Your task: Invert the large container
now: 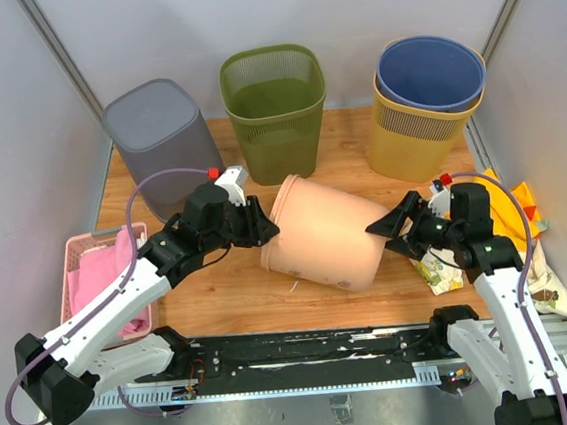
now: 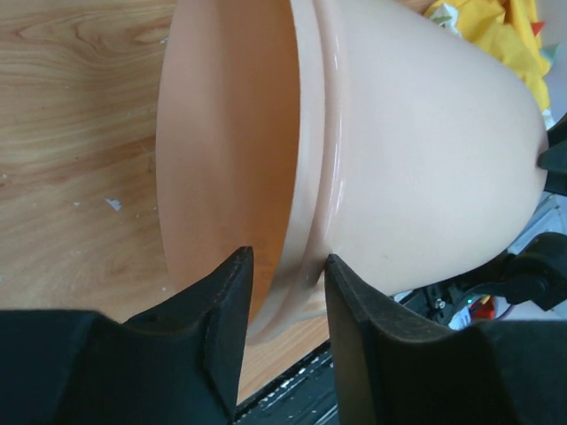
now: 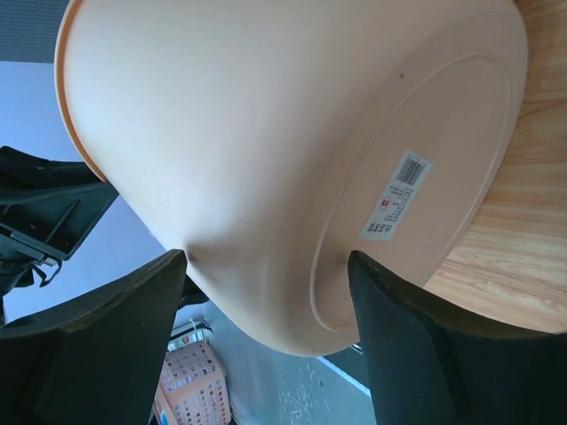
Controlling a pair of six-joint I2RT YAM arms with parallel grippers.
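Observation:
The large container (image 1: 326, 234) is a peach plastic tub lying on its side on the wooden table (image 1: 222, 299), mouth to the left and base to the right. My left gripper (image 1: 265, 229) is closing on its rim. In the left wrist view (image 2: 285, 255) one finger is inside the mouth and the other outside the container (image 2: 425, 150). My right gripper (image 1: 391, 234) straddles the base edge. In the right wrist view (image 3: 266, 257) its jaws are wide, one fingertip pressing the container's side wall (image 3: 266, 115) and the other on the labelled base.
A grey bin (image 1: 161, 139), a green mesh bin (image 1: 275, 108) and a blue bin (image 1: 429, 73) nested in a yellow one (image 1: 417, 134) stand along the back. A pink basket (image 1: 99, 280) sits at the left. Yellow cloth (image 1: 514, 205) and patterned cloth (image 1: 440, 270) lie at the right.

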